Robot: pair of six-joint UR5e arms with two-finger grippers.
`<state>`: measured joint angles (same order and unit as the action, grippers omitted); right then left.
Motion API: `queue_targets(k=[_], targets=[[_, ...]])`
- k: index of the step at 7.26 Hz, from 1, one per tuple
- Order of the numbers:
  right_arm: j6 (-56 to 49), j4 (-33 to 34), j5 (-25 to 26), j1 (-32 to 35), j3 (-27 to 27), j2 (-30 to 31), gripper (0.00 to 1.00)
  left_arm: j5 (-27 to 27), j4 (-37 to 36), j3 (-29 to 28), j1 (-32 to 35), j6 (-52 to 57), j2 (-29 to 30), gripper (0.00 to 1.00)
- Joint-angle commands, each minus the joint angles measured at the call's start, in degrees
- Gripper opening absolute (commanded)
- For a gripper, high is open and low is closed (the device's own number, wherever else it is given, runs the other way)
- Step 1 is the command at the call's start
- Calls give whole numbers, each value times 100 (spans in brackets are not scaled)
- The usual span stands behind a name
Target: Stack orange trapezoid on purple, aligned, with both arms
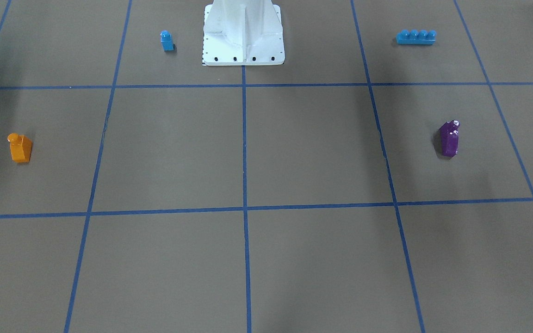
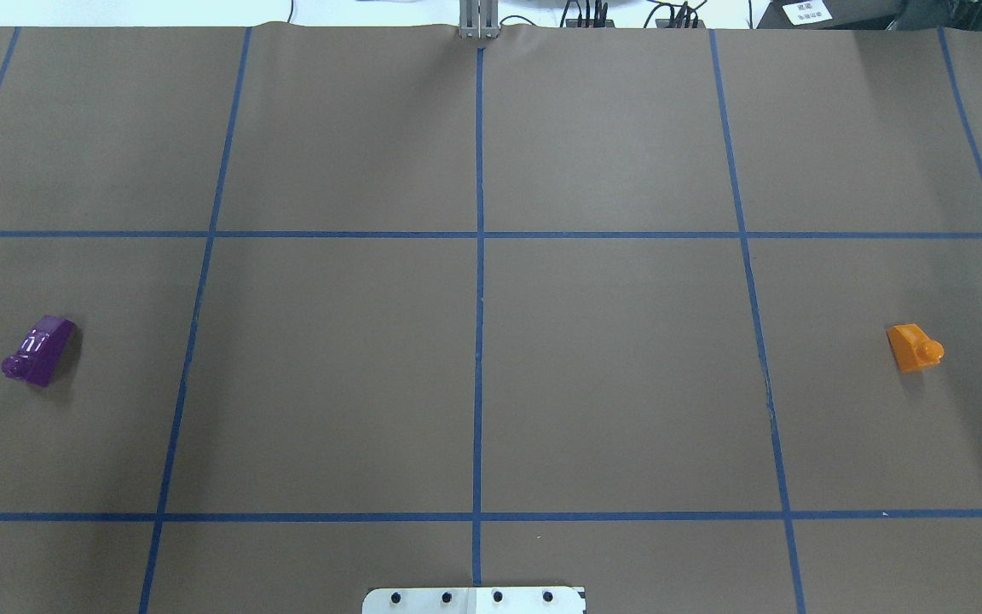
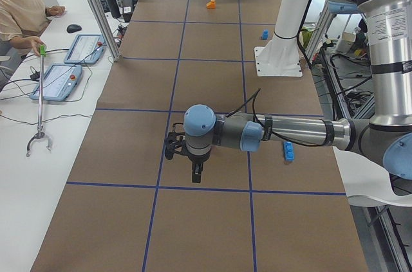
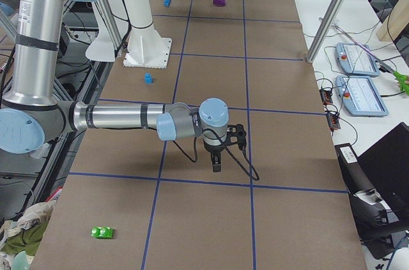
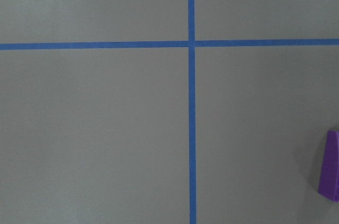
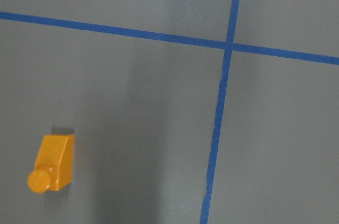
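Observation:
The orange trapezoid (image 2: 915,346) stands on the brown table at my right; it also shows in the front view (image 1: 20,148) and the right wrist view (image 6: 50,163). The purple block (image 2: 37,350) stands at my left, also in the front view (image 1: 449,138), and just at the right edge of the left wrist view (image 5: 331,173). My left gripper (image 3: 196,172) and my right gripper (image 4: 216,165) show only in the side views, hanging above the table near each end. I cannot tell whether they are open or shut. Neither touches a block.
A small blue single-stud block (image 1: 167,40) and a long blue four-stud brick (image 1: 416,37) lie on either side of the white pedestal (image 1: 243,32). A green block (image 4: 102,232) lies near the table's right end. An operator (image 3: 19,8) sits beside the table.

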<state>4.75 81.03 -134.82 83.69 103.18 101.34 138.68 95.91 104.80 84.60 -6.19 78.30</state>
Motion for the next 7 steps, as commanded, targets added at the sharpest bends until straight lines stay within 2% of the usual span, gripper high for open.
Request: queue_targets(k=[1,2,4,5,7], targets=[[0,0,-35,-54,0,26,100,116,486,49,-1238,-1173,202,100],[0,-8,-88,-63,9,53,100,-76,1194,-20,-1627,-1583,212,100],[0,-8,-88,-107,0,53,100,-952,1351,-47,-2820,-2313,386,100],[0,-8,-88,-116,9,53,100,-1288,1377,-187,-3000,-2325,396,100],[0,-17,-114,-143,0,62,100,-1309,1386,-468,-3072,-2342,527,100]])
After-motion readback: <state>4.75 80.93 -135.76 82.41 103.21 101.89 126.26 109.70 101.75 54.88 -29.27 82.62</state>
